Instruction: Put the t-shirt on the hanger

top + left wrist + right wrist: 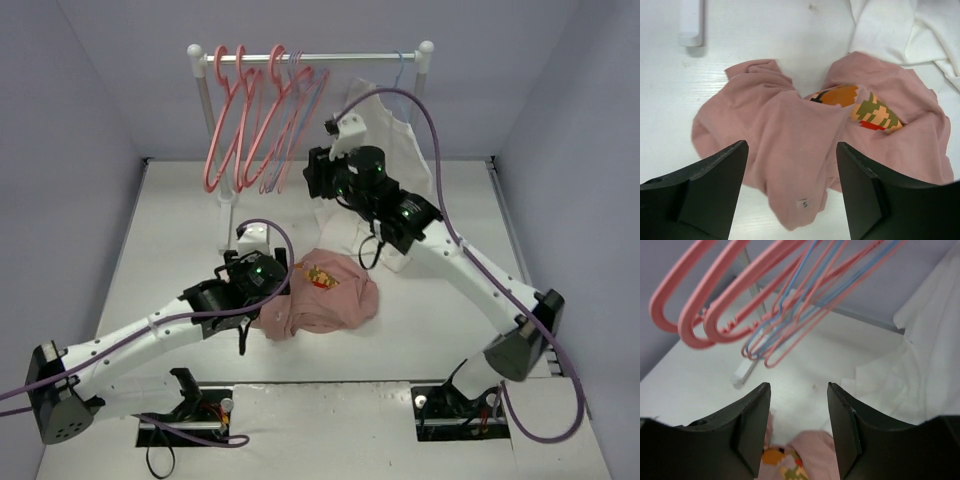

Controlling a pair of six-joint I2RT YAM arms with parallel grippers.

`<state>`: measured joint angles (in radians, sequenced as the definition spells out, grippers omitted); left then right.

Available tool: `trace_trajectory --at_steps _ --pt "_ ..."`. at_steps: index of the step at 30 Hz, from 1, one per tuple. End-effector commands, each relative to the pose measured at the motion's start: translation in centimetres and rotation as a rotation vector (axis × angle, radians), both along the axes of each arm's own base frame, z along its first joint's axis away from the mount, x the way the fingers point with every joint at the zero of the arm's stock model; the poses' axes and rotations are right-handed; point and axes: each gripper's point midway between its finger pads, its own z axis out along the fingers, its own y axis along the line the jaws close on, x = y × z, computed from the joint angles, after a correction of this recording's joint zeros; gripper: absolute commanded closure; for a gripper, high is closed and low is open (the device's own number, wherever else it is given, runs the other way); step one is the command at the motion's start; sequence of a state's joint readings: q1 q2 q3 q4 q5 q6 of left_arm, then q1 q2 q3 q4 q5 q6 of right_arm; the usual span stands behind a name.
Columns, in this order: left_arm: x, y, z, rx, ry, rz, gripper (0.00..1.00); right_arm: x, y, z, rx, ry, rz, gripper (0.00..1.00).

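Note:
The salmon-pink t-shirt (322, 295) lies crumpled on the table, its yellow-and-red print facing up. In the left wrist view the t-shirt (790, 125) fills the middle. My left gripper (792, 170) hovers open well above its left part, one finger on each side of a fold with a small size tag. Several coral-pink hangers (245, 120) hang on the rack at the back left. My right gripper (799, 410) is open and empty, raised to the right of the hangers (715, 315), level with their lower part. The t-shirt (812, 452) shows below between its fingers.
A white rack (320, 57) stands at the back, its foot (690, 20) on the table. A pale blue hanger (790, 295) hangs among the coral ones. A white shirt (385, 130) hangs at the rack's right, spilling onto the table (910, 30) beside the t-shirt.

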<state>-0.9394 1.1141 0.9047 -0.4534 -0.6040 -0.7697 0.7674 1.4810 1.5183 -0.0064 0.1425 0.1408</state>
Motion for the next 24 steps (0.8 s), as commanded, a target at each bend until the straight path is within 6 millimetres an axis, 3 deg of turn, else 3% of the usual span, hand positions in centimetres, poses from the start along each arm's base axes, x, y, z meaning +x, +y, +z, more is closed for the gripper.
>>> trace_trajectory --at_steps 1,2,8,11,16,22,24 --pt "-1.0 3.6 3.4 -0.032 -0.036 0.08 0.33 4.2 2.3 4.5 0.083 -0.094 -0.025 0.56" --pt "-1.2 4.0 3.6 -0.037 -0.03 0.085 0.32 5.2 3.2 3.5 0.073 -0.08 -0.027 0.56" --pt "-2.2 5.6 4.5 -0.068 -0.005 0.087 0.32 9.3 4.5 3.3 0.115 -0.096 -0.13 0.61" --pt "-2.7 5.8 4.2 -0.059 0.019 0.079 0.32 11.2 5.4 2.0 0.138 -0.081 -0.166 0.61" --pt "-3.2 6.1 3.8 -0.053 0.038 0.072 0.32 12.3 6.3 1.1 0.159 -0.073 -0.173 0.63" --pt "-3.3 6.3 3.7 -0.052 0.036 0.072 0.32 12.3 5.2 0.6 0.138 -0.073 -0.218 0.7" --pt "-3.3 6.3 3.5 -0.049 0.04 0.075 0.32 12.0 4.5 0.4 0.125 -0.074 -0.229 0.77"
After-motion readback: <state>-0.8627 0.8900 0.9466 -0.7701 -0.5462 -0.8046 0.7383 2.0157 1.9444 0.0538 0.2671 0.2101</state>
